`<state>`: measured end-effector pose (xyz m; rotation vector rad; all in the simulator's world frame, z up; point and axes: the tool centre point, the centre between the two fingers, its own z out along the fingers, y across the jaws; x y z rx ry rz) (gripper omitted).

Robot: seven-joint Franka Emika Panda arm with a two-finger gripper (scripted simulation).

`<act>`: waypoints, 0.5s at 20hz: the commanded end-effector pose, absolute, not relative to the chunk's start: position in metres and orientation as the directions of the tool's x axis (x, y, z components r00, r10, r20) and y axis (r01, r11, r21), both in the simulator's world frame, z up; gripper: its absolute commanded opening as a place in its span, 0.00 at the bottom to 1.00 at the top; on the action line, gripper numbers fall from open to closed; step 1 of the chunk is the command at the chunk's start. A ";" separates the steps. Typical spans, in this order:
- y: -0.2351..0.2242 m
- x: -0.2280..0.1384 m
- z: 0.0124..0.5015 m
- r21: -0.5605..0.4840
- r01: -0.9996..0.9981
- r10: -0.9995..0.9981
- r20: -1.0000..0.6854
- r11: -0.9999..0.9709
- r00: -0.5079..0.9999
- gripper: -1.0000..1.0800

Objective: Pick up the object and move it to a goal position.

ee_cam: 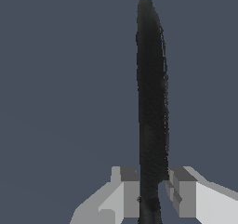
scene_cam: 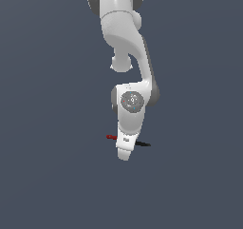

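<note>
A flat grey-blue ground fills both views. The white arm reaches down, its gripper nearly closed with both fingers against the rod. The rod lies roughly level, red end toward the exterior view's left, black end right.

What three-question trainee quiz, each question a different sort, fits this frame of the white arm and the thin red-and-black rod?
1. True or false: the thin red-and-black rod sticks out on both sides of the white gripper in the exterior view.
2. Which half of the rod does the wrist view show between the grey fingers? A) red B) black
3. Fill in: in the exterior view the red end points to that view's ____.

Key: 1 true; 2 B; 3 left.
</note>
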<state>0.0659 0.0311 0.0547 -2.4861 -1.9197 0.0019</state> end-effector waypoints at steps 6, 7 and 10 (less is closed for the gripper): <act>0.053 0.042 0.118 0.001 0.968 0.968 -0.003 -0.253 0.253 0.00; 0.056 0.038 0.127 0.001 0.968 0.968 -0.003 -0.253 0.253 0.00; 0.067 0.027 0.157 0.001 0.968 0.968 -0.003 -0.253 0.253 0.00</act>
